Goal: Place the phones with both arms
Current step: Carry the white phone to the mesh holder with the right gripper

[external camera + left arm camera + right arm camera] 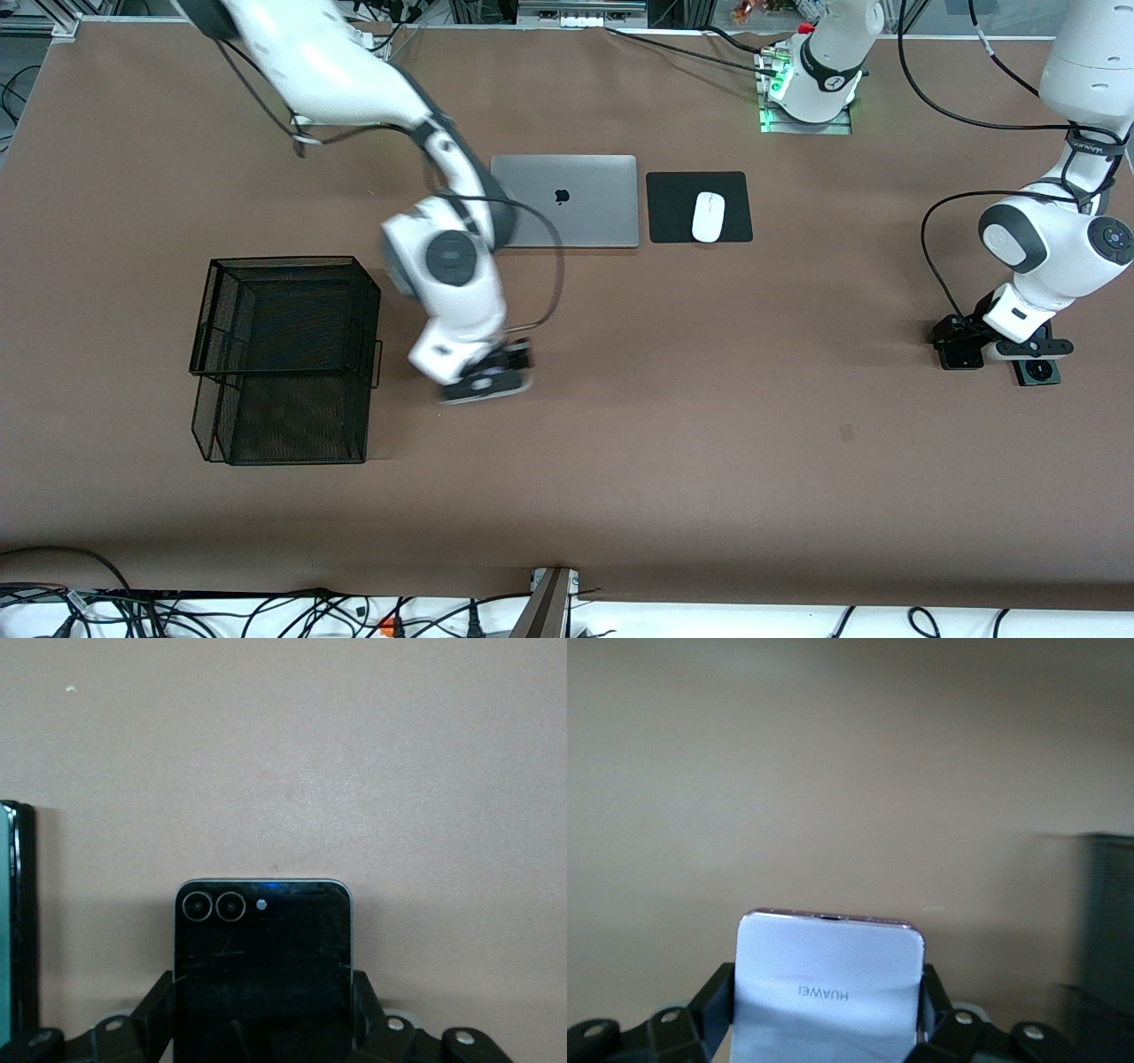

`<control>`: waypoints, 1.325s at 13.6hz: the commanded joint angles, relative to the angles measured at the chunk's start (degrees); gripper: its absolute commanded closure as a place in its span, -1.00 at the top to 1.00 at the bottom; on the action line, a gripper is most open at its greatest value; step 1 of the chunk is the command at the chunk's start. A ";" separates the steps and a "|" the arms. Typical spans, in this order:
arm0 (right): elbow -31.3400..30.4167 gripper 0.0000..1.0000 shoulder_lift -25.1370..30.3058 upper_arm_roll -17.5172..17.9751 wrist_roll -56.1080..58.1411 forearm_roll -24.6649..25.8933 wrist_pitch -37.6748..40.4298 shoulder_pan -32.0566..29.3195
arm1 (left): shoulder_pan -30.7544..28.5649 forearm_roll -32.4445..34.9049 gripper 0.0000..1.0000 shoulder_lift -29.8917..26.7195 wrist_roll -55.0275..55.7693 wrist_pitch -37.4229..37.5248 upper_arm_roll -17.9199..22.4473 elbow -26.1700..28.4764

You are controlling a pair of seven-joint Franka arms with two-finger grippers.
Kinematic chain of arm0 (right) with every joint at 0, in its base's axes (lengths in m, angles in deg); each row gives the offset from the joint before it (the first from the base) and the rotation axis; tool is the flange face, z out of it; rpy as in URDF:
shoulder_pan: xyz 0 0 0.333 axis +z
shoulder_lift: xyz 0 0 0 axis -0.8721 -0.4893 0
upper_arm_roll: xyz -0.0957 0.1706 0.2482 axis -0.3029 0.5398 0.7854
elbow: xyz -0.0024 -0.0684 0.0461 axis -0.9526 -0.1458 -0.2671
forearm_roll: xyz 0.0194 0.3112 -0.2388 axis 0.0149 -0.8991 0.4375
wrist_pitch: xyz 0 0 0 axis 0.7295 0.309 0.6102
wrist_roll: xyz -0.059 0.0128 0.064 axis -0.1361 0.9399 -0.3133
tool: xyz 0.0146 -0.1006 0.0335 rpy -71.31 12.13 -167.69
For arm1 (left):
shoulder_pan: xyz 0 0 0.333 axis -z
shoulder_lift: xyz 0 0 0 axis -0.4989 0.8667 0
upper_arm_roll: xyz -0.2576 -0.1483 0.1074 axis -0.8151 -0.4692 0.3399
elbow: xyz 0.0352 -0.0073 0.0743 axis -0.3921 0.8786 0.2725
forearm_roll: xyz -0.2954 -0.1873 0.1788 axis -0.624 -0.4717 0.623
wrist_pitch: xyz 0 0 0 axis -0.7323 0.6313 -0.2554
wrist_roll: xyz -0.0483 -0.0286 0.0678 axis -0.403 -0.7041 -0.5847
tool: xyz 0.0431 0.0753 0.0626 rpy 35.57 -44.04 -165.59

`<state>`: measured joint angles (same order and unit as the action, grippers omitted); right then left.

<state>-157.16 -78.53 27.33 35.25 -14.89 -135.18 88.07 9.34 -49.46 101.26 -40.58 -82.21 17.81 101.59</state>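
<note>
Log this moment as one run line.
left gripper: shut on black squarish phone | right gripper: shut on pale lilac squarish phone, beside black wire basket

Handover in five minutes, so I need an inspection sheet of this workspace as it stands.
Surface: brown table, bare in the middle.
Job's things: black phone in left hand; lilac phone in right hand; green phone lying beside the left hand; wire basket for the phones.
Clutter: laptop, mouse on its pad.
Hands: left hand shut on black phone at the table; right hand shut on lilac phone, beside the basket.
Cables: loops on both arms.
Surroundings: cables along the edges.
</note>
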 commanded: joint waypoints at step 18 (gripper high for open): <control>-43.26 -1.00 26.92 -12.31 27.73 -11.18 -9.09 -16.46 | 44.37 -0.80 -1.00 2.34 57.41 19.71 -0.44 -21.75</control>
<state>-198.59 -52.88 15.48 61.23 -24.92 -142.62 71.44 47.93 -49.50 102.60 11.60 -64.63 15.86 82.93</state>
